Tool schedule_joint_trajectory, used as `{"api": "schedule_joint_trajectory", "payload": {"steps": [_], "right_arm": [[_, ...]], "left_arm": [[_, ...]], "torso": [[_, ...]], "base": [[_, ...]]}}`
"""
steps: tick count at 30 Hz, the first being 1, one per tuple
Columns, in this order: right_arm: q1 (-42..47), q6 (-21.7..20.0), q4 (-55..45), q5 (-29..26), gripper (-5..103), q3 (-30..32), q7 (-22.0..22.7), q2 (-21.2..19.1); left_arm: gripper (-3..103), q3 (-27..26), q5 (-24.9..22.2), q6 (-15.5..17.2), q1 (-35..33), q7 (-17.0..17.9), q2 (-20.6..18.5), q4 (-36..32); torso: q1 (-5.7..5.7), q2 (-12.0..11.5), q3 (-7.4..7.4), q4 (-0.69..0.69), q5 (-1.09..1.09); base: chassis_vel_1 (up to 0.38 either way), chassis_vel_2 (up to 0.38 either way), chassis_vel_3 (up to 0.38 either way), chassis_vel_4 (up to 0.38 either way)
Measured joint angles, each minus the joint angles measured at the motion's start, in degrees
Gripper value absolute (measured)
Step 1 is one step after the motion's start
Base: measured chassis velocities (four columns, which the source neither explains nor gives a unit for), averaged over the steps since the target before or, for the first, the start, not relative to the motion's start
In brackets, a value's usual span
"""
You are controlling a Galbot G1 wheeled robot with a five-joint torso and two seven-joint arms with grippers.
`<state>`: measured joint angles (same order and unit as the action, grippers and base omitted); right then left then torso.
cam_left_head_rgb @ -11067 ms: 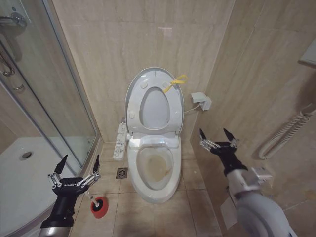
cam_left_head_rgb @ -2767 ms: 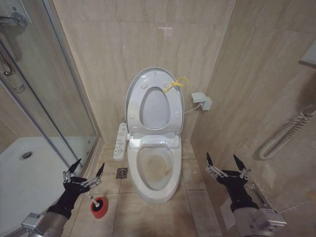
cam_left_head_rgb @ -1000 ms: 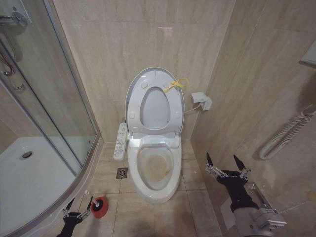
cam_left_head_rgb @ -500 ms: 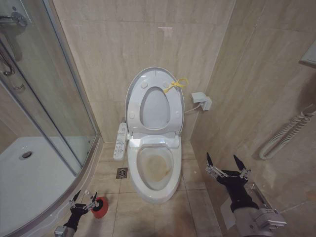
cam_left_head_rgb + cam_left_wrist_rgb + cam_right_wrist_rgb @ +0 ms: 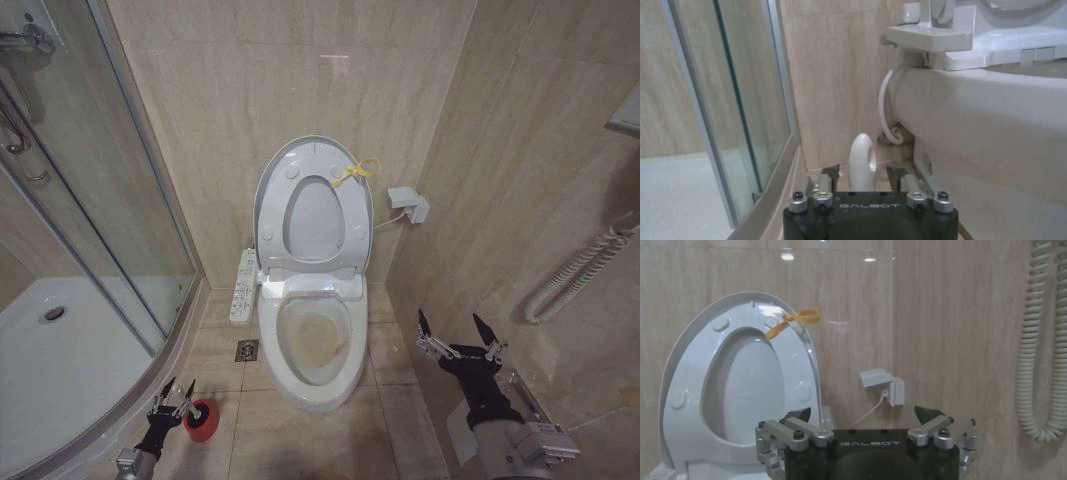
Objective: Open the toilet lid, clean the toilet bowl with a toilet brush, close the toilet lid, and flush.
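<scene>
A narrow beige-tiled bathroom: the glass shower enclosure (image 5: 90,200) stands at the left, the toilet against the back wall. Low by the shower kerb, the left gripper (image 5: 172,402) hangs with fingers spread just beside the red holder cup (image 5: 200,420). In the left wrist view the toilet brush (image 5: 862,162) stands upright between those fingers, its looped white handle pointing up, long axis vertical. It looks light, stiff and smooth, so a pinch just below the loop seems safest. The toilet lid (image 5: 312,205) leans open against the wall above the stained toilet bowl (image 5: 312,340). The right gripper (image 5: 460,345) waits open near the right wall.
</scene>
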<state>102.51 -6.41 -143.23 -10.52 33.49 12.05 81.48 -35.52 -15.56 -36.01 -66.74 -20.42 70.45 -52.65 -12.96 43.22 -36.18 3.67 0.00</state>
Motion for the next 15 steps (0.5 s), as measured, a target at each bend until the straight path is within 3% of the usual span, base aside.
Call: {"api": "schedule_joint_trajectory", "payload": {"steps": [1,6,7,15], "right_arm": [[0.0,0.0,0.0,0.0,100,0.0,0.0,0.0],[0.0,0.0,0.0,0.0,100,0.0,0.0,0.0],[0.0,0.0,0.0,0.0,100,0.0,0.0,0.0],[0.0,0.0,0.0,0.0,100,0.0,0.0,0.0]], "left_arm": [[49,-0.07,-0.02,-0.05,-0.08,-0.22,0.07,-0.01],[49,-0.74,-0.12,-1.6,0.26,-1.41,0.3,1.59],[23,-0.83,-0.19,-1.7,0.23,-1.54,0.29,1.69],[22,-1.97,-0.26,-1.76,-0.11,-1.87,0.01,1.58]], "torso": [[0.0,0.0,0.0,0.0,0.0],[0.0,0.0,0.0,0.0,-0.01],[0.0,0.0,0.0,0.0,-0.01],[0.0,0.0,0.0,0.0,-0.01]], "base": [[0.0,0.0,0.0,0.0],[0.0,0.0,0.0,0.0],[0.0,0.0,0.0,0.0],[0.0,0.0,0.0,0.0]]}}
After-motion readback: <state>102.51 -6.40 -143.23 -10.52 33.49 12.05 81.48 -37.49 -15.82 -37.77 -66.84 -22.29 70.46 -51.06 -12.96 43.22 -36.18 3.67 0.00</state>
